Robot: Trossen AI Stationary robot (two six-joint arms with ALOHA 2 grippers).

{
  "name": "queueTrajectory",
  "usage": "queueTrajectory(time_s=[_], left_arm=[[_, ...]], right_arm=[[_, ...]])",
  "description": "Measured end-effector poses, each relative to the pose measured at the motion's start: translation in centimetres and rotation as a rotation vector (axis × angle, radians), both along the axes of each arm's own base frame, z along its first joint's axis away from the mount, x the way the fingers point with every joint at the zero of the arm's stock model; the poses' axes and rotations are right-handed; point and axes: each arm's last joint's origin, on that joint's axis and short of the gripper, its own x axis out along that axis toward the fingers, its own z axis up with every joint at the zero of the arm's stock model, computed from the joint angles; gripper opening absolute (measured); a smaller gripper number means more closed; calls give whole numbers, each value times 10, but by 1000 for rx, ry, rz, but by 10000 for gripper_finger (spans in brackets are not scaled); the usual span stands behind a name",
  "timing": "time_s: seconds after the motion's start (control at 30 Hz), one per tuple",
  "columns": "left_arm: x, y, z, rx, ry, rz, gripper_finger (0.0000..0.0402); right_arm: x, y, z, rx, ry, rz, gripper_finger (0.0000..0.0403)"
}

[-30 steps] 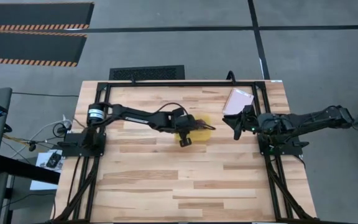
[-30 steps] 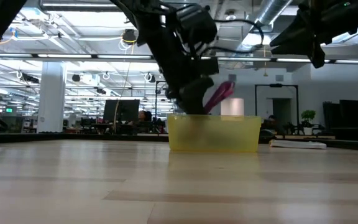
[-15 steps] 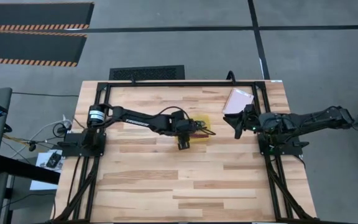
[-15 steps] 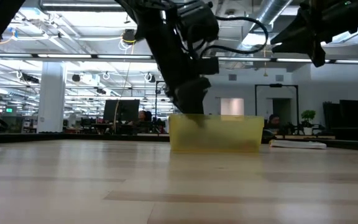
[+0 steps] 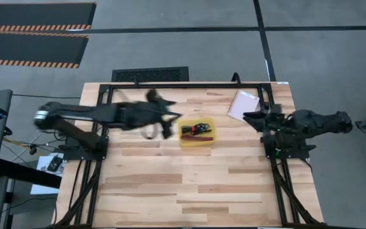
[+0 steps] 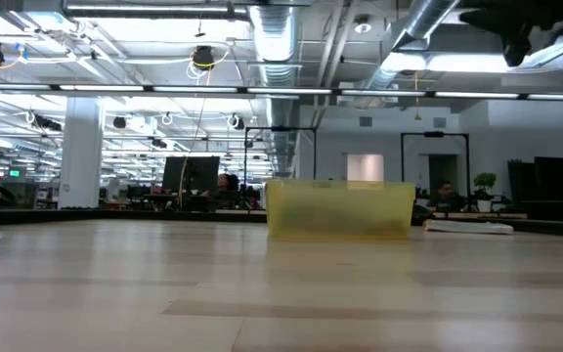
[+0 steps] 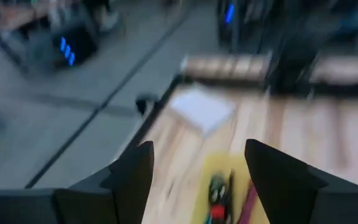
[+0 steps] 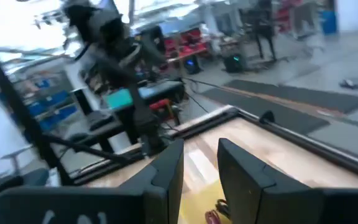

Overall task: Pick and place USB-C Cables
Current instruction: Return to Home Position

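The shallow yellow tray (image 5: pixel 197 132) stands at the table's middle, toward the far edge. Several USB-C cables lie in it: a teal one (image 7: pixel 216 185), a thin black one (image 7: pixel 230 185), a maroon one (image 7: pixel 248 199) and a bundle with a red tie (image 7: pixel 217 211). My left gripper (image 7: pixel 199 146) is open, raised and left of the tray (image 7: pixel 229 186), and looks blurred in the high view (image 5: pixel 166 122). My right gripper (image 5: pixel 250 116) hangs high to the tray's right, its fingers (image 8: pixel 166 171) a little apart with nothing between them.
A pale flat packet (image 5: pixel 243 104) lies on the table near the far right corner, close to my right gripper; it also shows in the low view (image 6: pixel 467 227). Bare wood stretches across the near half of the table (image 5: pixel 189 191).
My left gripper has opened and let go of the maroon cable, which has dropped into the yellow tray. The gripper has then risen and swung back fast toward the table's left edge. My right arm has drawn up and back toward the right edge.
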Motion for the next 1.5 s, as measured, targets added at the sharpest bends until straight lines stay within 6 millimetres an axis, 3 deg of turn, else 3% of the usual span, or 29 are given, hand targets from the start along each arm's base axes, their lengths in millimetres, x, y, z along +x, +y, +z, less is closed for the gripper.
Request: queueTrajectory(time_s=[0.07, 0.13, 0.33, 0.57, 0.7, 0.9, 1.13, 1.5], left_arm=[[-31, -3, 9, -10, -127, -61, 239], [-60, -3, 4, -29, -244, -107, 238], [-130, 3, -57, -96, -458, -114, 238], [-179, 7, -122, -210, -569, -111, 238], [-195, 8, -156, -285, -602, -123, 238], [-204, 8, -205, -439, -580, -107, 238], [-210, 4, -186, -522, -662, -269, 238], [-210, 5, -203, -662, -471, -137, 238]], right_arm=[[-10, 0, 0, -36, -7, 30, 122], [-19, 0, -1, -54, -16, 57, 122], [-28, 1, -17, -88, -12, 104, 122], [-16, 4, -49, -187, -17, 14, 122], [-6, 7, -72, -207, -7, 12, 122], [1, 10, -93, -97, -75, 28, 122], [2, 13, -99, -20, -105, 62, 122], [4, 12, -109, -67, 1, 5, 122]])
